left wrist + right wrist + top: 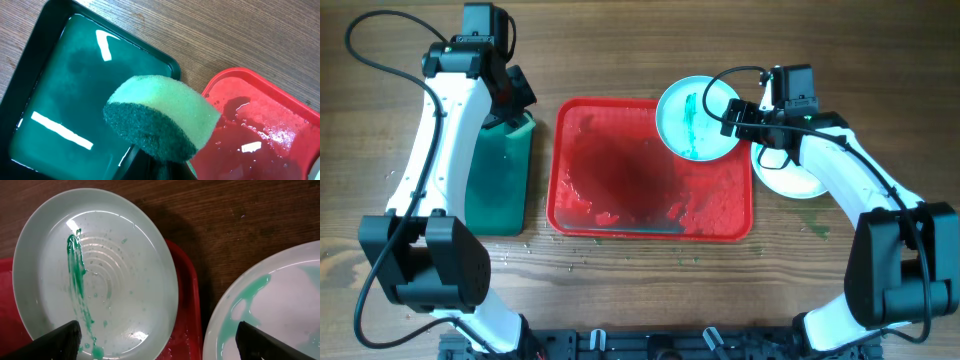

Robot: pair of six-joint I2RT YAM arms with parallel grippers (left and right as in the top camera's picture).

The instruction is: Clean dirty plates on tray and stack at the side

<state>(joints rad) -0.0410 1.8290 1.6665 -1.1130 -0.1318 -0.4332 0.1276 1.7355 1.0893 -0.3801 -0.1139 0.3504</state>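
Tray [620, 215] lies wet and nearly emptied. One smeared plate [698, 118] tilts over its far right corner, and a second plate [790, 180] sits on the table beside it, also green-streaked, so I judge scrubbing remains. My right gripper [738, 118] reaches toward the tilted rim, jaws wide apart. My left gripper [515, 97] pinches the sponge [160, 117] above the green tray [500, 190].

Item 1, left arm [430, 150]: white rounded link shells, black joint housings [425, 265], black camera block [485, 22] at the wrist, and a thin black cable [360, 50] in a loop.
Item 2, right arm [845, 170]: matching white shells and black joints, with its own black wrist camera [795, 82] and black looped lead [715, 85].
Item 3, right gripper [159, 327]: fingers [57, 339] matt black, flat-faced, angular.
Item 4, base hardware [650, 345] at the near edge: black.
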